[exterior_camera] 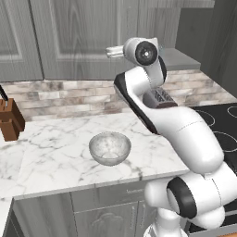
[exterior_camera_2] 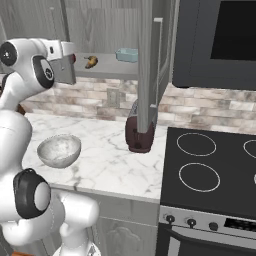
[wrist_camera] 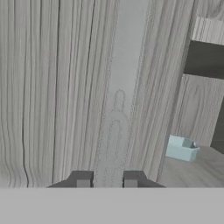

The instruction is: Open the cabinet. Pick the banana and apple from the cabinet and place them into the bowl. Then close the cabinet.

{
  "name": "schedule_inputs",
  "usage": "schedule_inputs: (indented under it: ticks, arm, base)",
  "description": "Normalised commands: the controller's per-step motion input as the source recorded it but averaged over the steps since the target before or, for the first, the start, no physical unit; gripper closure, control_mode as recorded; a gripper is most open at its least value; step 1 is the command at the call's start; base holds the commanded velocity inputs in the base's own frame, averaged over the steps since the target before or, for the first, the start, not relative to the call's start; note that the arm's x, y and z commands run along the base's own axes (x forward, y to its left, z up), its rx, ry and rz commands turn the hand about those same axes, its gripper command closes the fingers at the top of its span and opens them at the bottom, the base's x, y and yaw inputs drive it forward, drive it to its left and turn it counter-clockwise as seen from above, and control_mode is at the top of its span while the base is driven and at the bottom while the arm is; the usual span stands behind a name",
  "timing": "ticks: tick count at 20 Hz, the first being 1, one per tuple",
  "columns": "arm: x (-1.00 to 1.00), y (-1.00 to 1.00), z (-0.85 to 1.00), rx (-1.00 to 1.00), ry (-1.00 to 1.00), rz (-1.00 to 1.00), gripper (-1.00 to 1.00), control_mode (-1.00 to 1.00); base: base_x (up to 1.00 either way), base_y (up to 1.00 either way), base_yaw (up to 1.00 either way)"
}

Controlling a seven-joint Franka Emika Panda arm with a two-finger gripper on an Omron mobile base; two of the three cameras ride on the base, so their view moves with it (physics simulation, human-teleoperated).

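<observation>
Cabinet (exterior_camera_2: 150, 60) door stands open. Banana (exterior_camera_2: 91, 61) lies on the cabinet shelf, beside a small light-blue dish (exterior_camera_2: 127, 54). Gripper (wrist_camera: 106, 179) is raised at shelf level outside the cabinet, fingers narrowly apart; whether they clamp anything cannot be told. Bowl (exterior_camera: 109, 148) sits on the marble worktop (exterior_camera: 55, 152), near a toaster (exterior_camera_2: 140, 130).

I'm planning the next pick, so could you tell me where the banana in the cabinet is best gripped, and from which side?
Probably grip the banana across the middle of its curve, coming in through the cabinet's open front; it lies low on the shelf with space around it.
</observation>
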Motion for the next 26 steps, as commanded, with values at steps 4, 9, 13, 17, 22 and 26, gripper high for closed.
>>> schedule_inputs:
  ticks: [4, 9, 13, 17, 22, 26]
  arm:
    - [-0.55, 0.00, 0.00, 0.00, 0.00, 0.00, 1.00, -1.00]
    - [-0.52, 0.00, 0.00, 0.00, 0.00, 0.00, 1.00, -1.00]
    - [-0.49, 0.00, 0.00, 0.00, 0.00, 0.00, 1.00, -1.00]
    - [-0.47, 0.00, 0.00, 0.00, 0.00, 0.00, 1.00, -1.00]
    - [-0.47, 0.00, 0.00, 0.00, 0.00, 0.00, 1.00, -1.00]
    - [-0.44, 0.00, 0.00, 0.00, 0.00, 0.00, 1.00, -1.00]
  base:
    - [0.00, 0.00, 0.00]
    - [0.00, 0.00, 0.00]
    - [0.00, 0.00, 0.00]
    - [0.00, 0.00, 0.00]
    - [0.00, 0.00, 0.00]
    - [0.00, 0.00, 0.00]
